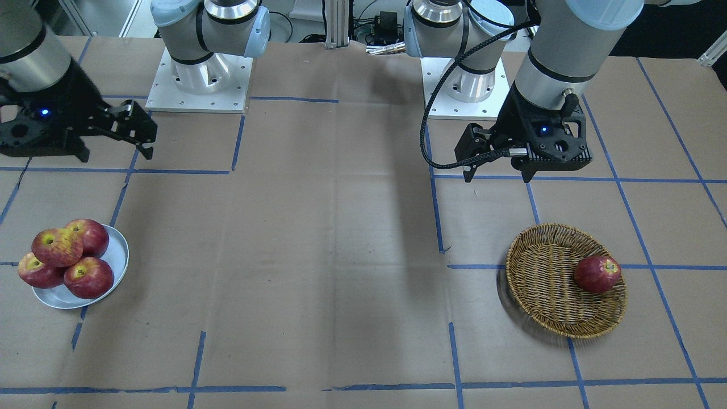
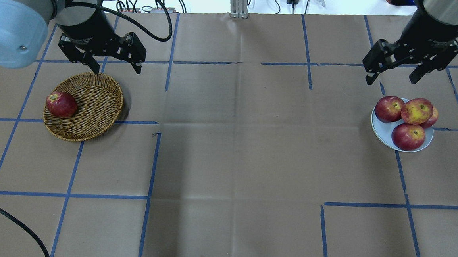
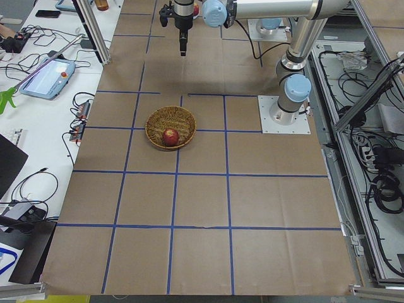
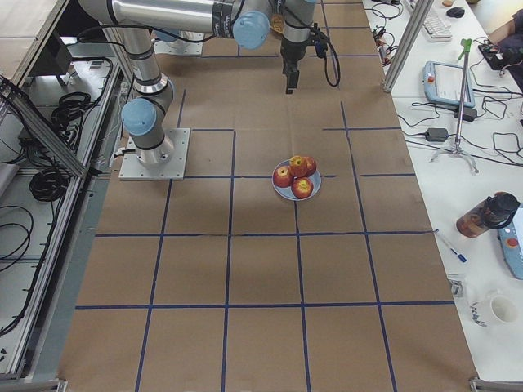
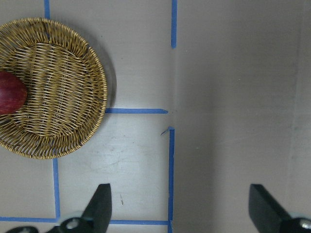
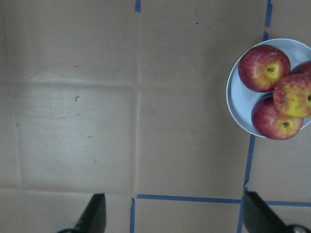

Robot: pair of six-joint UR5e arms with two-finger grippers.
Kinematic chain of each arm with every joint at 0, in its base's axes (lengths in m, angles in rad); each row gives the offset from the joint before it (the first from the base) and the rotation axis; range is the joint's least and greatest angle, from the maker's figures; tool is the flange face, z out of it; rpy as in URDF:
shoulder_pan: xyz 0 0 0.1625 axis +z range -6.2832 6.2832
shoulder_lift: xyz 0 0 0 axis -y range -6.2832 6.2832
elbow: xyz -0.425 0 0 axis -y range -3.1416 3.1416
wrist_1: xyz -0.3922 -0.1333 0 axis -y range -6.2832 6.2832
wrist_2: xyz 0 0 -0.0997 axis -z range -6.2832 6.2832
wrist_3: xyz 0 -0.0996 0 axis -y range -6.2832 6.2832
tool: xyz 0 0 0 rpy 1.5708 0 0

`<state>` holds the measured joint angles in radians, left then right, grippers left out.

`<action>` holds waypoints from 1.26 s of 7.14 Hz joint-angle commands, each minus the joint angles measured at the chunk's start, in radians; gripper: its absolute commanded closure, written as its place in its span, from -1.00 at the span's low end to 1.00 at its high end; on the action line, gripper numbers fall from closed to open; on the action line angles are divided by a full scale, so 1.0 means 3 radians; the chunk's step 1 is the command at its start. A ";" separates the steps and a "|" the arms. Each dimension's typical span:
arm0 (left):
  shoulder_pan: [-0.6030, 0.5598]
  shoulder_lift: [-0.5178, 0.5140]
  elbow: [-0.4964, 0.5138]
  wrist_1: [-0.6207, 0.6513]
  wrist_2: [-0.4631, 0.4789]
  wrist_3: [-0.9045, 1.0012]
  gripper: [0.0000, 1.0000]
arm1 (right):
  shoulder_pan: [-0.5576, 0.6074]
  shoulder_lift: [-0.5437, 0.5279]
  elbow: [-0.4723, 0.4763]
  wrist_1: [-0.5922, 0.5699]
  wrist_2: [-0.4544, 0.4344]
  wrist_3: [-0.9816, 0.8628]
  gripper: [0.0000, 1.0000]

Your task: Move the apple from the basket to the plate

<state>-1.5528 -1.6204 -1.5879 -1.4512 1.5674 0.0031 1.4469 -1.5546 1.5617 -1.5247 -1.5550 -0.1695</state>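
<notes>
The pale, yellow-streaked apple [image 2: 417, 110] lies on top of three darker red apples on the white plate [image 2: 384, 130] at the right. It also shows in the front view [image 1: 57, 247] and the right wrist view [image 6: 294, 94]. The wicker basket [image 2: 95, 108] at the left holds one deep-red apple [image 2: 61, 104] against its left rim. My left gripper [image 2: 117, 71] is open and empty, above the table just behind the basket. My right gripper [image 2: 391, 82] is open and empty, above the table just behind the plate.
Brown paper with a blue tape grid covers the table. The two arm bases [image 1: 199, 85] stand on white mounting plates at the robot's side. The left wrist view shows the basket [image 5: 63, 97] off to the left of the open fingers.
</notes>
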 commanded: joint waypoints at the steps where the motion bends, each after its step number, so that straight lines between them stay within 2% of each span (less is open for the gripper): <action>1: -0.0004 0.0032 -0.0004 0.0000 0.0001 0.0005 -0.98 | 0.0274 -0.0080 0.0092 0.0000 -0.0012 0.0370 -1.00; 9: -0.0004 0.0042 -0.0009 -0.0005 -0.0009 0.0000 -0.98 | 0.0372 -0.0059 0.0102 -0.0011 -0.0027 0.0417 -1.00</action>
